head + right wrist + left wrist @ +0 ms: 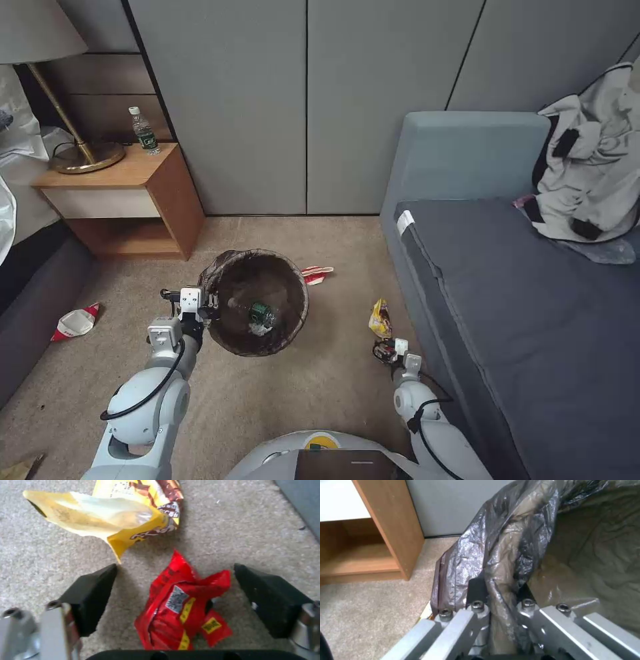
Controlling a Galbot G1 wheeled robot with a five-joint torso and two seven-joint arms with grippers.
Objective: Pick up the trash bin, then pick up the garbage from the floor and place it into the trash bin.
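Note:
The trash bin (257, 303), lined with a dark crinkly bag, hangs from my left gripper (208, 304), which is shut on its near-left rim. A clear bottle with a green label (260, 312) lies inside it. In the left wrist view the left gripper (500, 592) pinches the bag-covered rim of the trash bin (520, 530). My right gripper (385, 349) is low over the floor (320, 387), beside the sofa. In the right wrist view the right gripper (175, 568) is open, its fingers on either side of a red wrapper (183, 607). A yellow wrapper (110, 515) (380, 318) lies just beyond.
A crushed red-and-white cup (317, 273) lies behind the bin, another cup (77, 322) at the left by a dark bed edge. A wooden nightstand (133, 193) holds a lamp and a bottle (143, 131). The grey sofa (520, 300) with clothes (590, 167) borders the right.

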